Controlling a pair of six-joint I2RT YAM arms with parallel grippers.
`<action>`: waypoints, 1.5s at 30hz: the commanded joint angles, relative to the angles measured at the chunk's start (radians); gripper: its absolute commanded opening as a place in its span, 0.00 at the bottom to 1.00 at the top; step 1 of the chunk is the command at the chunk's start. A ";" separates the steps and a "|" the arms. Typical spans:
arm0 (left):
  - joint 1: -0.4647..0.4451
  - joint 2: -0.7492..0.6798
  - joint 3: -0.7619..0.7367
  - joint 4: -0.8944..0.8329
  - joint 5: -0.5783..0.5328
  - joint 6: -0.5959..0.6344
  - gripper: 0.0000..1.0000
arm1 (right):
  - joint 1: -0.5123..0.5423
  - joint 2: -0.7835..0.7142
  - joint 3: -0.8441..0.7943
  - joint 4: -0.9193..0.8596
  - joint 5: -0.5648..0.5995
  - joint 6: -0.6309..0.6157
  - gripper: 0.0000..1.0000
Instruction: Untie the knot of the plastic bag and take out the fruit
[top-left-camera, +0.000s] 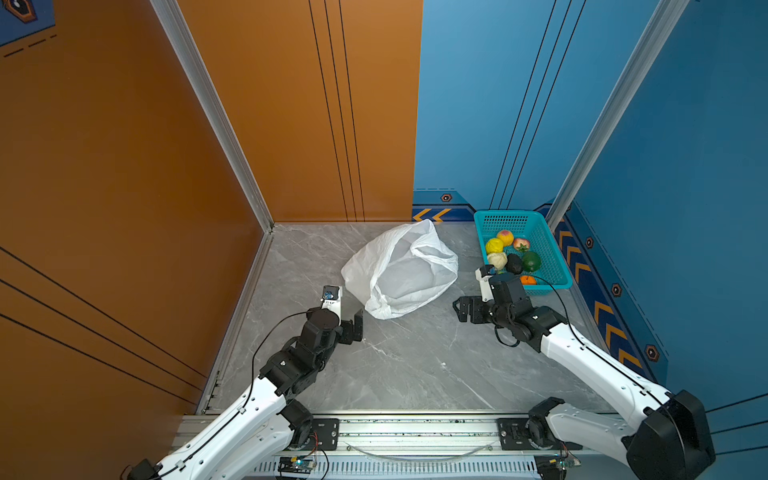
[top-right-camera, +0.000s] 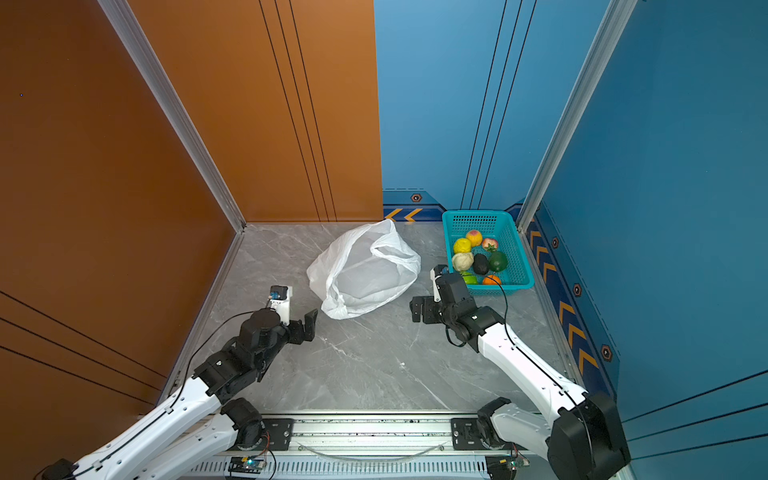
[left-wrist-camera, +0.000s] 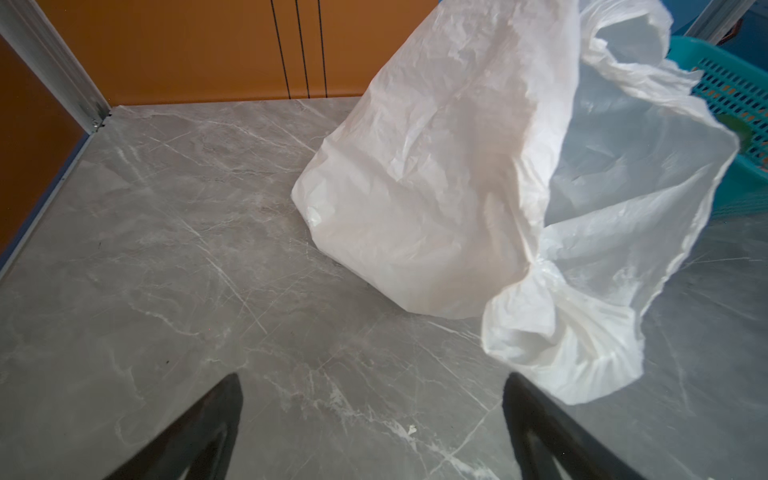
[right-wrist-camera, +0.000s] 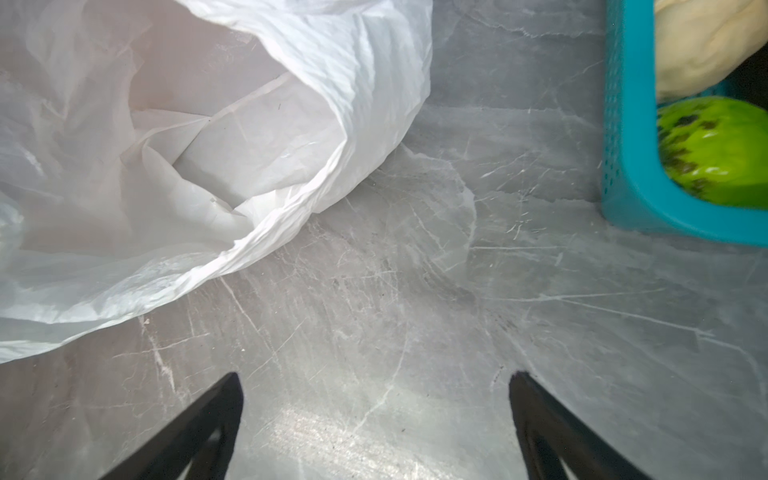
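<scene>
The white plastic bag (top-left-camera: 401, 270) (top-right-camera: 365, 270) lies crumpled at the middle back of the grey table, its mouth gaping toward the arms. I see nothing inside it. The knot is out of view. The fruit (top-left-camera: 513, 257) (top-right-camera: 480, 259), several pieces, sits in the teal basket (top-left-camera: 515, 214) (top-right-camera: 478, 214) at the back right. My left gripper (top-left-camera: 345, 311) (left-wrist-camera: 374, 386) is open, just left of the bag's near corner (left-wrist-camera: 561, 332). My right gripper (top-left-camera: 471, 297) (right-wrist-camera: 376, 384) is open over bare table, between the bag (right-wrist-camera: 187, 145) and the basket (right-wrist-camera: 631, 166).
An orange wall (top-left-camera: 124, 187) closes the left and back left. Blue walls (top-left-camera: 685, 166) close the back right and right, tight against the basket. A metal rail (top-left-camera: 415, 432) with both arm bases runs along the table's front edge.
</scene>
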 joint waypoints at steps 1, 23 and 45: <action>0.032 0.000 -0.034 0.107 -0.063 0.068 0.98 | -0.043 0.017 -0.020 0.066 0.036 -0.101 1.00; 0.313 0.303 -0.128 0.625 -0.013 0.245 0.98 | -0.433 0.123 -0.215 0.570 -0.019 -0.217 1.00; 0.449 0.654 -0.195 1.106 -0.011 0.312 0.99 | -0.471 0.357 -0.352 1.109 -0.002 -0.272 1.00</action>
